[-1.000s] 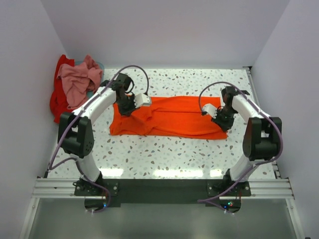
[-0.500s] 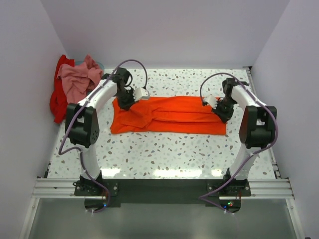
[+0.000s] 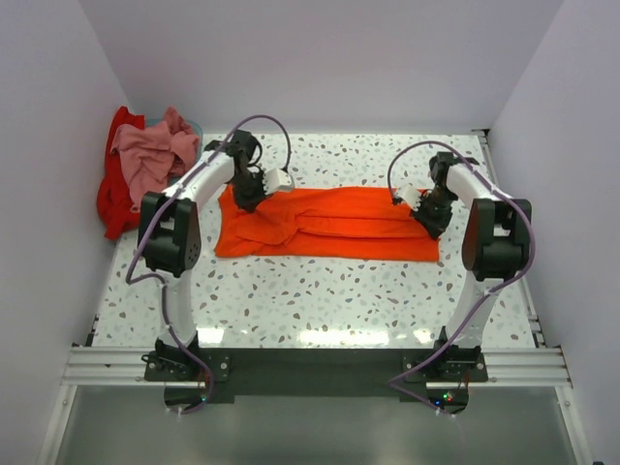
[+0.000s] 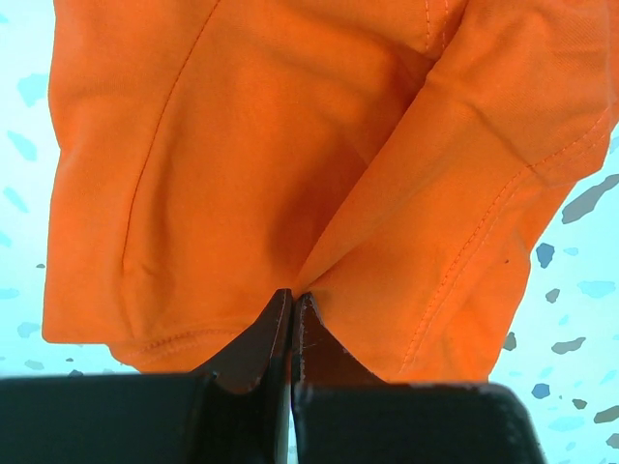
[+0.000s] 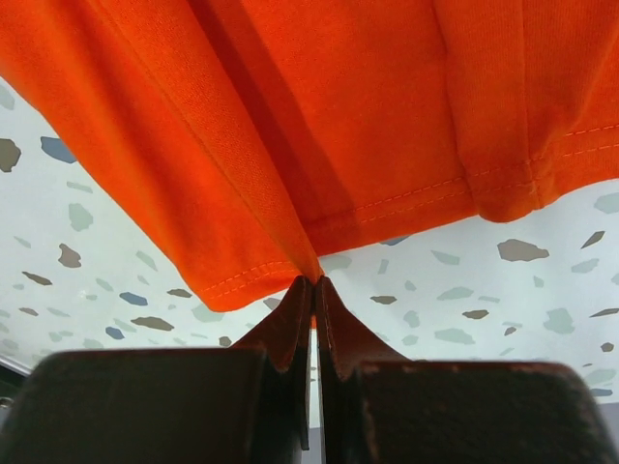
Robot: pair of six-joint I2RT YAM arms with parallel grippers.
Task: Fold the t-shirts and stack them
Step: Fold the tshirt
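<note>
My left pincer (image 4: 292, 298) and right pincer (image 5: 314, 282) clamp the bright orange cloth t-shirt (image 3: 329, 225) at its nine and three o'clock ends.

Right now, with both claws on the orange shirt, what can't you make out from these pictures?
Top view: the tips of the left claw and right claw sit under each one's own arm, hiding their pinch on the orange t-shirt.
Top view: the red t-shirt lies mostly under the pink t-shirt; its layout is unreadable.
Both wrist views: the orange cloth runs off the frame edges, so which part each claw pinches cannot be told.
</note>
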